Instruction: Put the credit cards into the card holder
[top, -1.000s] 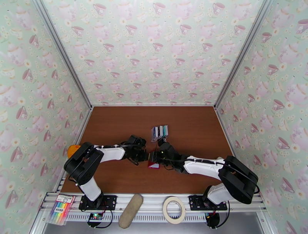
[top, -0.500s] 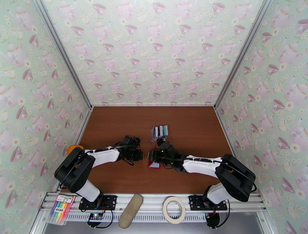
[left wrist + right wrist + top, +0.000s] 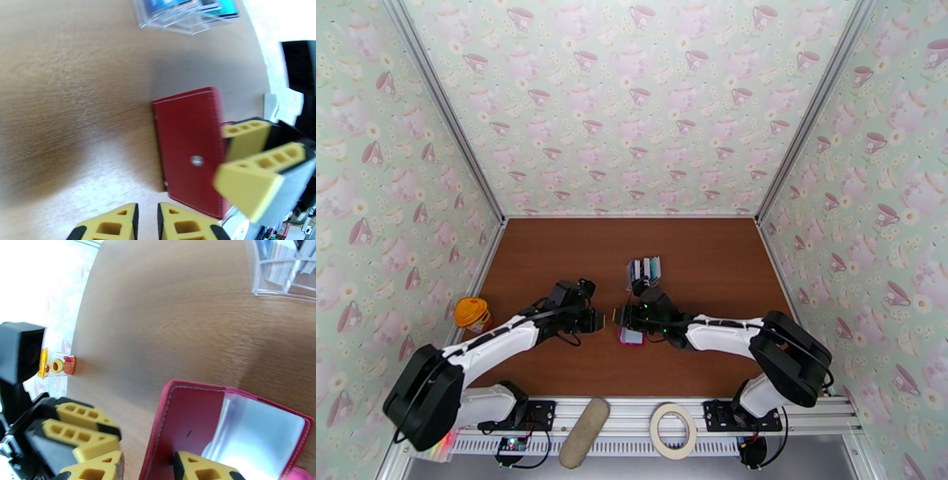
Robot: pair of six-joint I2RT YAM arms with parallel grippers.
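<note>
L end effector (image 3: 147,223): yellow pads nearly together, thin slit btwn them, nothing in it. Low over the tabletop (image 3: 553,253), tips pointing right. The card holder (image 3: 189,148) is just to its right, apart from the pads, w/ a strip of bare wood btwn. From the L wrist cam the holder shows its red outer face w/ the metal snap stud.

R end effector (image 3: 148,472): jaws part open, astride the holder's left cover. One pad is over the inner face beside the clear plastic pocket, the other outside the red stitched edge w/ a sliver of tabletop showing btwn pad and edge. Can't tell if it's actually pinching the cover. The holder is open under this end effector: red cover on the left, shiny pocket and pink edge to the right. The two end effectors face each other tip to tip, close but apart, around the middle of the tabletop.

Credit cards (image 3: 644,270): upright in a clear stand (image 3: 276,283), blue, white and teal edges showing. They're beyond both end effectors, on the far side of the holder, near it but not touching.

Further out: an orange-lidded jar (image 3: 472,313) sits at the tabletop's left edge, well apart from the holder.
</note>
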